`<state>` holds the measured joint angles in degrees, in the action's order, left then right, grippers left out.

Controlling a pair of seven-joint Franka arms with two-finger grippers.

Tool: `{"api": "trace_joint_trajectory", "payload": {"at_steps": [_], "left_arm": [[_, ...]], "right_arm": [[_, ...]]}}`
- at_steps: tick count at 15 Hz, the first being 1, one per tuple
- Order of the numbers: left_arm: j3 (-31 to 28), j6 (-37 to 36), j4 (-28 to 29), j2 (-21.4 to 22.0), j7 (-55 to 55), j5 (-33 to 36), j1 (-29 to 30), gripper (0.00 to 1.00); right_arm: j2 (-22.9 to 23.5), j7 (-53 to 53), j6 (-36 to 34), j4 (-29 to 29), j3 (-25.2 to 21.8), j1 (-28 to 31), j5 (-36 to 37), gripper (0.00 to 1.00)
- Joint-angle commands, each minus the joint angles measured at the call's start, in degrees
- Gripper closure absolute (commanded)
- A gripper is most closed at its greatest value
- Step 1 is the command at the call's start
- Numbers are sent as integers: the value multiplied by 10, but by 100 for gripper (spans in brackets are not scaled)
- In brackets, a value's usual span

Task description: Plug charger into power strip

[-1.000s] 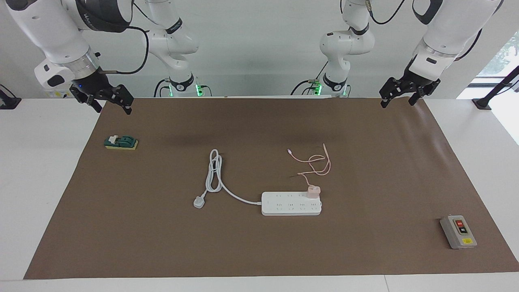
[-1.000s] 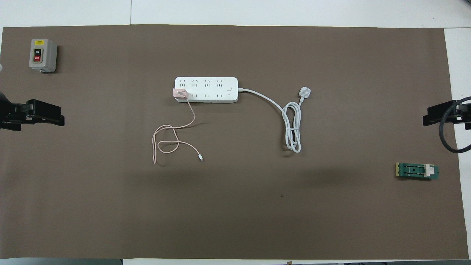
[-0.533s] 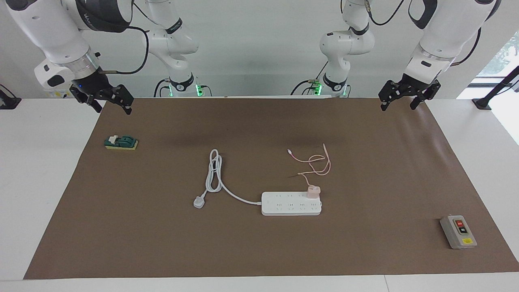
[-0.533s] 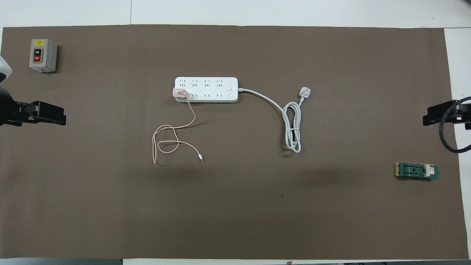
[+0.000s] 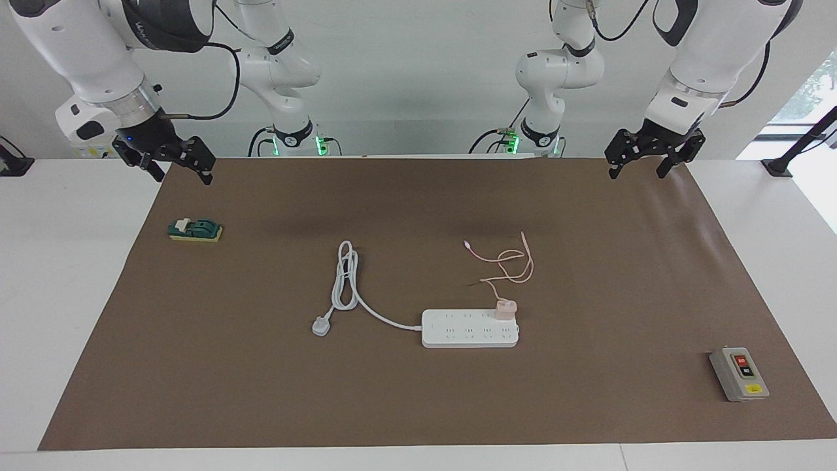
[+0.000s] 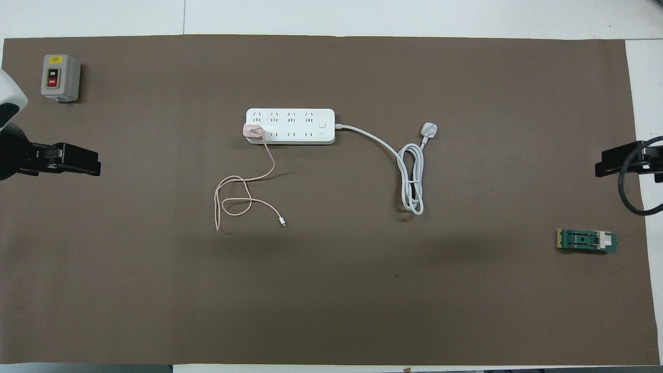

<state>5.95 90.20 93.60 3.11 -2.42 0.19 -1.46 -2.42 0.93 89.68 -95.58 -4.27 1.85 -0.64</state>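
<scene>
Pink charger (image 5: 505, 309) seated on power strip (image 5: 469, 329) | both hands apart, empty, well away

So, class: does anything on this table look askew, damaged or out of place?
Nothing stands out. The charger sits on the end of the power strip toward the left arm, its pink cable lying loose. Both grippers, left and right, hang open, apart from it.

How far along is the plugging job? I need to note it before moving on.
The charger already sits on the power strip, at its left-arm end, apparently plugged in, pink cable loose on the mat. Nothing is in hand: the left gripper and right gripper hang open and empty above the mat's left and right edges. Nothing visibly remains.
</scene>
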Motion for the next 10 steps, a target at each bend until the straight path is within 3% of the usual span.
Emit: {"api": "trace_joint_trajectory", "payload": {"at_steps": [1,10], "left_arm": [[-5,-1,13,11,-1,-15,-14,0],[-7,-21,11,12,-18,-30,-14,0]], "right_arm": [[-3,-10,-12,3,3,3,6,0],[-3,-10,-12,3,3,3,6,0]]}}
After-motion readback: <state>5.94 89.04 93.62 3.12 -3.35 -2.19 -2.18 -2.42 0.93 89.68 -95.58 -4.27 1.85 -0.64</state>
